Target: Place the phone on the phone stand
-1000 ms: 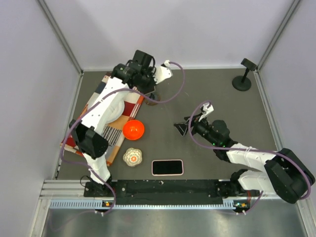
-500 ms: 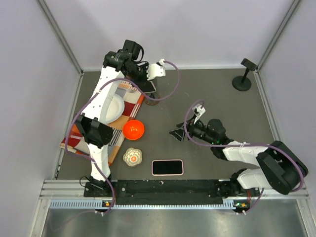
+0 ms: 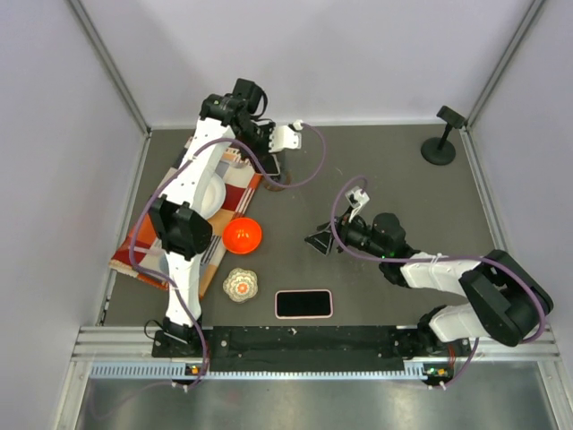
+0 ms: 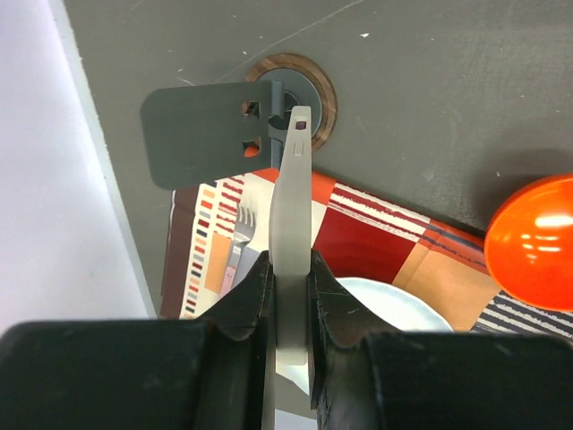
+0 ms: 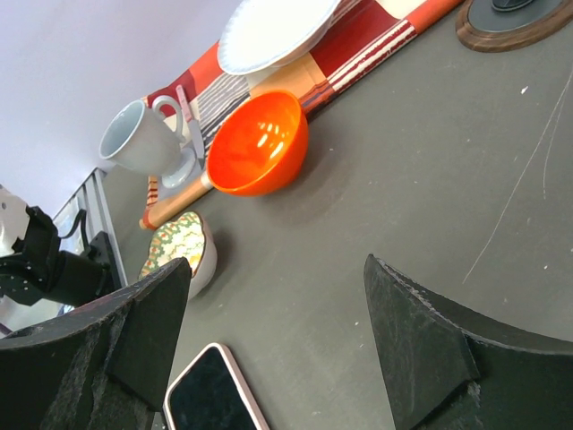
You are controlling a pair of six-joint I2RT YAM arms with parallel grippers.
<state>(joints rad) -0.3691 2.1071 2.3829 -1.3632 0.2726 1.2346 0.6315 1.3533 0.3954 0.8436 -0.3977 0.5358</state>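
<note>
My left gripper (image 4: 291, 264) is shut on a thin pale grey phone (image 4: 292, 197), seen edge-on and held upright. The phone's far end is right over a phone stand with a grey back plate (image 4: 204, 133) and a round wooden base (image 4: 315, 82). In the top view this gripper (image 3: 271, 154) is at the back of the table, above that stand (image 3: 278, 177). A second phone in a pink case (image 3: 303, 304) lies flat near the front edge and shows in the right wrist view (image 5: 210, 394). My right gripper (image 3: 320, 240) is open and empty, low over the table behind that phone (image 5: 277, 264).
A black phone stand (image 3: 440, 143) is at the back right corner. A striped mat (image 3: 143, 255) on the left carries a white plate (image 5: 273, 31), a mug (image 5: 139, 139) and a fork (image 4: 242, 228). An orange bowl (image 3: 242, 235) and a small patterned bowl (image 3: 240, 285) sit beside it.
My left wrist has mainly turned, holding the grey phone over the wooden-based stand. My right gripper has slid a little left and lower. The pink-cased phone has not moved.
</note>
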